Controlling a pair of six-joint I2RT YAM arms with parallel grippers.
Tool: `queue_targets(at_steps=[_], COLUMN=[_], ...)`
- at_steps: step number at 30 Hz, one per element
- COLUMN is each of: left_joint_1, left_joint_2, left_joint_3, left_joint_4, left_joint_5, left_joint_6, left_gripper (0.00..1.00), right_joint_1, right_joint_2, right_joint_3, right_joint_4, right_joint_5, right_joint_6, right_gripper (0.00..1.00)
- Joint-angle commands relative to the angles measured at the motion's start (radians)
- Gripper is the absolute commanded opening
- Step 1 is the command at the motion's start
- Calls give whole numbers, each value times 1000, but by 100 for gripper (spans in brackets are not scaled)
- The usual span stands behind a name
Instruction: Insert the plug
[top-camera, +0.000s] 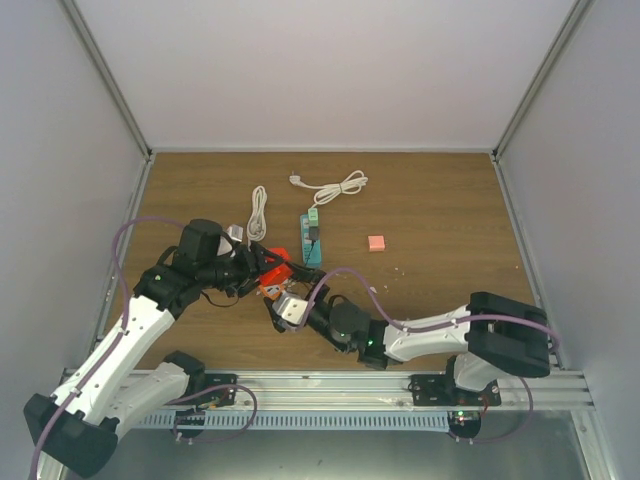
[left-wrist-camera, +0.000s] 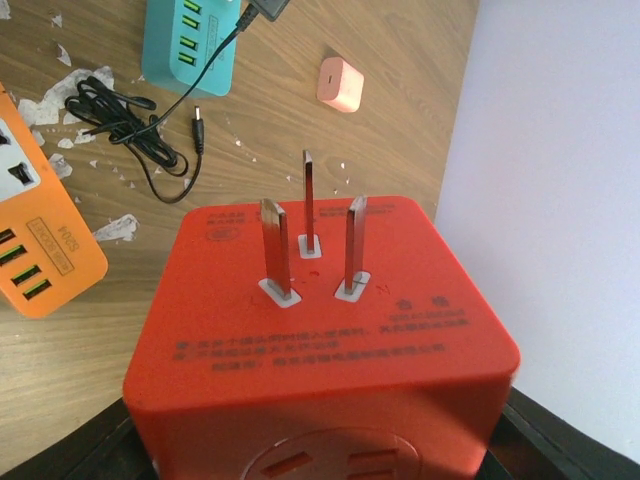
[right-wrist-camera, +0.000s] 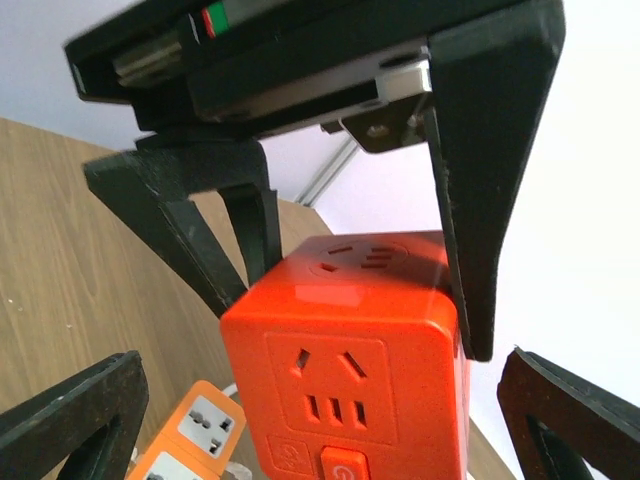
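Note:
The small black plug (left-wrist-camera: 268, 8) is at the top edge of the left wrist view, on the teal power strip (left-wrist-camera: 190, 40). Its thin black wire (left-wrist-camera: 190, 90) trails down to a loose coil on the table. From above it is a dark spot (top-camera: 314, 233) on that strip (top-camera: 312, 240). I cannot tell whether it is seated in a socket. My left gripper (top-camera: 262, 268) is shut on a red cube socket adapter (left-wrist-camera: 320, 320) with three metal prongs, held above the table. My right gripper (right-wrist-camera: 320, 430) is open just beside the cube (right-wrist-camera: 350, 350), not touching it.
An orange power strip (left-wrist-camera: 40, 250) lies below the cube, also seen in the right wrist view (right-wrist-camera: 190, 435). A pink block (top-camera: 376, 242) sits right of the teal strip. Two coiled white cords (top-camera: 258, 212) (top-camera: 335, 187) lie at the back. White scuffs mark the wood.

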Motion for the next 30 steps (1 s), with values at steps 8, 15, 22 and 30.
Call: queue_targets(at_steps=[8, 15, 22, 30], left_joint_1=[9, 9, 8, 8], left_joint_2=[-35, -48, -60, -76], left_joint_3=[20, 22, 11, 10], left_joint_4=[38, 35, 42, 43], left_joint_5=[24, 33, 42, 49], left_joint_6=[-37, -46, -56, -67], left_gripper=[38, 39, 39, 39], right_joint_1=[-41, -54, -62, -82], right_joint_2=[11, 29, 53, 79], right_joint_3=[23, 30, 50, 69], right_joint_4=[49, 39, 31, 21], right_joint_5=[47, 40, 30, 32], right_joint_6=[52, 61, 65, 80], right_gripper=[90, 83, 80, 76])
